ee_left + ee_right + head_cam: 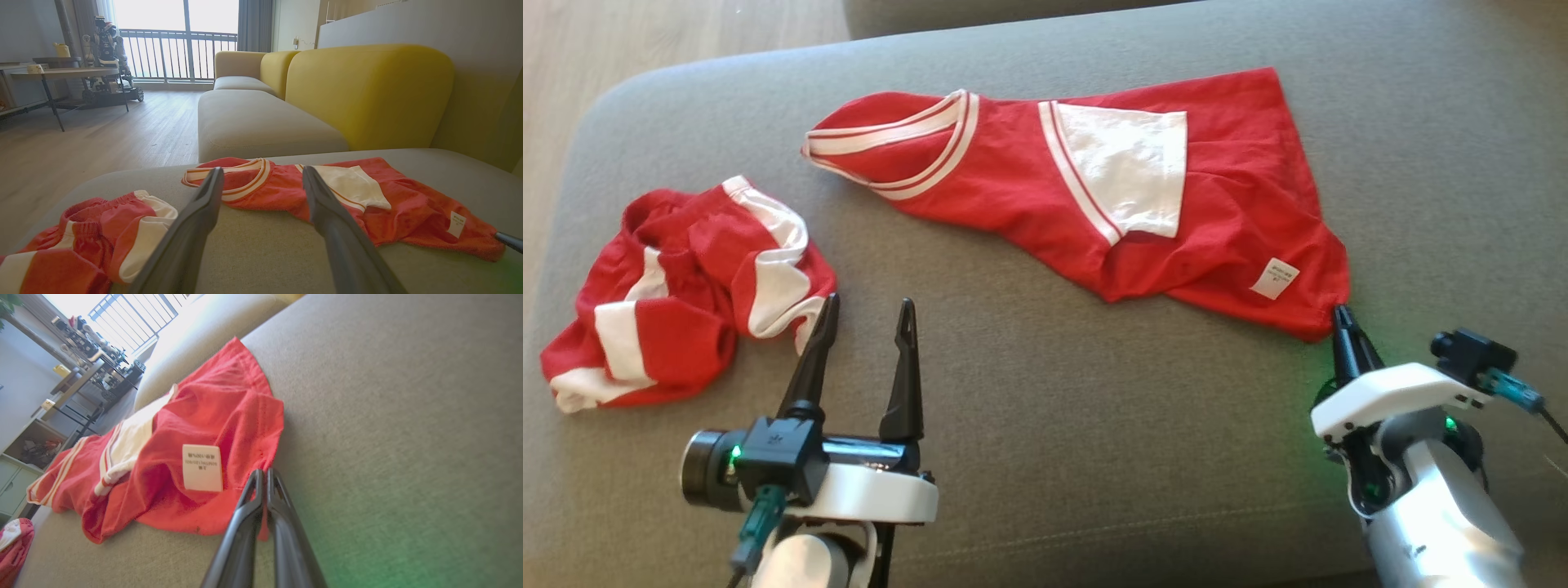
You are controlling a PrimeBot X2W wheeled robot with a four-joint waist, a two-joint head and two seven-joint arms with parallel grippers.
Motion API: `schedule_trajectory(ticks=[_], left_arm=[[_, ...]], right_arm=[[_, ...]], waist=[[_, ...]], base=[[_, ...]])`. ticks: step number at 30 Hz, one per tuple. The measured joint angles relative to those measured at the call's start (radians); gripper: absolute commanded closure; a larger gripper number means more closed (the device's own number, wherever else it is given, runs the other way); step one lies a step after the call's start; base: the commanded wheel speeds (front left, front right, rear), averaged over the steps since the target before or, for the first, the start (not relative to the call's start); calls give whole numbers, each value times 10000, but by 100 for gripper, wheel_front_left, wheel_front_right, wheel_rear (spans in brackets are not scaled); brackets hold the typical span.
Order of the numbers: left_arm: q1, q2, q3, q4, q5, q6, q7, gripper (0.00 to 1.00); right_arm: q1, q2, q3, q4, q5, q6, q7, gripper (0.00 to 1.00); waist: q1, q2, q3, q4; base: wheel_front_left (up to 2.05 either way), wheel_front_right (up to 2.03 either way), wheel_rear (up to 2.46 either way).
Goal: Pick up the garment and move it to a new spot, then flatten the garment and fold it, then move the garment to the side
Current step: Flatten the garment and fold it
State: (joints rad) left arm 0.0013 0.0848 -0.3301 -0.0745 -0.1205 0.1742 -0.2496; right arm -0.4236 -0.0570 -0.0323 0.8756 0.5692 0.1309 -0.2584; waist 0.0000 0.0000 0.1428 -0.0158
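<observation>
A red garment (1111, 188) with white trim, a white sleeve and a care label lies partly spread on the grey cushion (1029, 392); it also shows in the left wrist view (367, 200) and the right wrist view (196, 457). My right gripper (1342, 318) is shut on its near right corner, and red cloth shows pinched between the fingers (265, 490). My left gripper (866, 318) stands open above bare cushion, between the two garments, holding nothing; its fingers (196, 220) frame the garment's collar in the left wrist view.
A second red and white garment (686, 286) lies crumpled at the cushion's left end, close to my left gripper. Wooden floor (621, 41) lies beyond the cushion's left edge. A yellow backrest (367, 90) rises behind the seat.
</observation>
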Motion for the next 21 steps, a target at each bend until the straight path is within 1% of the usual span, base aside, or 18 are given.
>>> schedule_trajectory(ticks=[4, 7, 9, 11, 12, 13, 14, 16, 17, 18, 20, 21], left_arm=[[40, -58, 228, -67, 50, -151, 0, 0], [182, -92, 268, -111, 134, -180, 0, 0], [139, -113, 351, -136, 134, -305, 0, 0], [8, -144, 523, -148, 117, -493, 0, 0], [-174, -142, 600, -115, 35, -642, 0, 0], [-451, -98, 640, -21, -132, -907, -2, 0], [-807, -13, 635, 196, -324, -1254, -6, 0], [-1757, 364, 491, 648, -642, -2174, 546, 0], [-2347, 596, 424, 842, -807, -2520, 1080, 0], [-3018, 876, 263, 1032, -978, -2759, 1712, 0], [-4564, 1630, -571, 1377, -1302, -2989, 3049, 0], [-5383, 1958, -1135, 1547, -1615, -2987, 3745, 0]], right_arm=[[709, 15, -451, -1014, -479, 0, 4, 100], [1414, 61, -836, -1808, -938, 0, 6, 100], [1833, 98, -1156, -2336, -1352, 0, 6, 100], [2121, 102, -1415, -2765, -1511, 0, 17, 100], [2196, 104, -1501, -2888, -1513, 0, 19, 100], [2242, 102, -1530, -2976, -1513, 0, 19, 100], [2248, 105, -1499, -3022, -1513, 0, 19, 100], [2245, 117, -1381, -3122, -1486, 0, 19, 100], [2244, 117, -1300, -3162, -1486, 0, 19, 100], [2240, 119, -1204, -3204, -1488, 0, 19, 100], [2185, 123, -993, -3260, -1457, 0, 21, 100], [2118, 125, -853, -3283, -1398, 0, 19, 100]], waist=[[0, 0, -79, -273], [0, 0, -81, -593], [0, 0, -28, -846], [0, 0, 76, -1104], [0, 0, 149, -1228], [0, 0, 230, -1344], [0, 0, 310, -1455], [0, 0, 491, -1647], [0, 0, 588, -1723], [0, 0, 691, -1788], [0, 0, 920, -1899], [0, 0, 1046, -1952]], base=[[0, 0, 0], [0, 0, 0], [0, 0, 0], [0, 0, 0], [0, 0, 0], [0, 0, 0], [0, 0, 0], [0, 0, 0], [0, 0, 0], [0, 0, 0], [0, 0, 0], [0, 0, 0]])
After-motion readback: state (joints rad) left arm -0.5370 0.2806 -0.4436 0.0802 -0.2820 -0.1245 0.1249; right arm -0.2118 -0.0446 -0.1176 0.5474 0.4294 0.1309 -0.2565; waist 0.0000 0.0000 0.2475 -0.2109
